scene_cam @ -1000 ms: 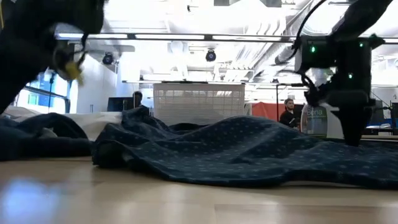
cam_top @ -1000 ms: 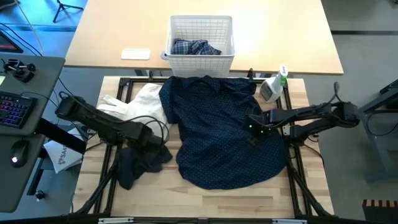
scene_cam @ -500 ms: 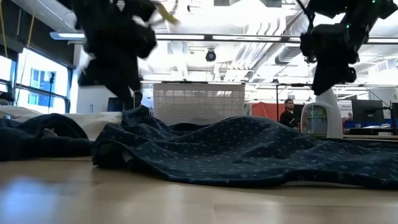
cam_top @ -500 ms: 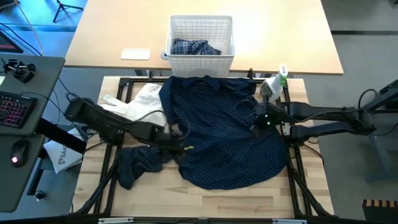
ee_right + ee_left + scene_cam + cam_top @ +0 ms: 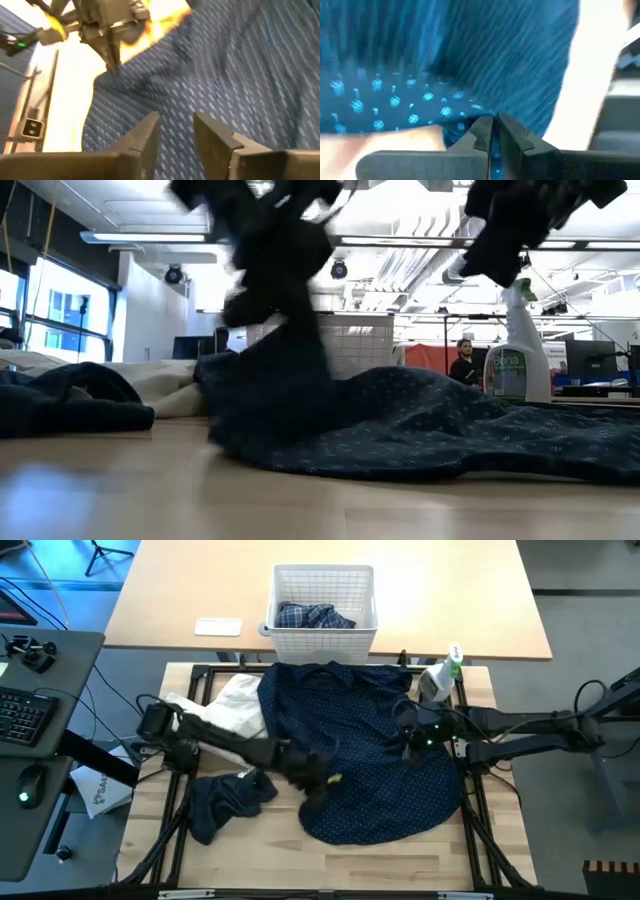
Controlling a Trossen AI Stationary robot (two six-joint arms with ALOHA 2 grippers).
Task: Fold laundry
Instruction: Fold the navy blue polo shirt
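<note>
The navy shirt with tiny white dots (image 5: pixel 365 755) lay spread across the middle of the high view. The left gripper (image 5: pixel 322 781), low centre, had its jaws pinched shut on the shirt's left edge, lifting it. The right gripper (image 5: pixel 408 732), centre right, hovered with jaws narrowly parted, holding nothing. With only one thin pinch, the cloth could slip out or bunch unevenly.

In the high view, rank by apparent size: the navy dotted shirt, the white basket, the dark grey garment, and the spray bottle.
1. navy dotted shirt, by far the largest.
2. white basket.
3. dark grey garment, crumpled, a little smaller than the basket.
4. spray bottle, the smallest.
</note>
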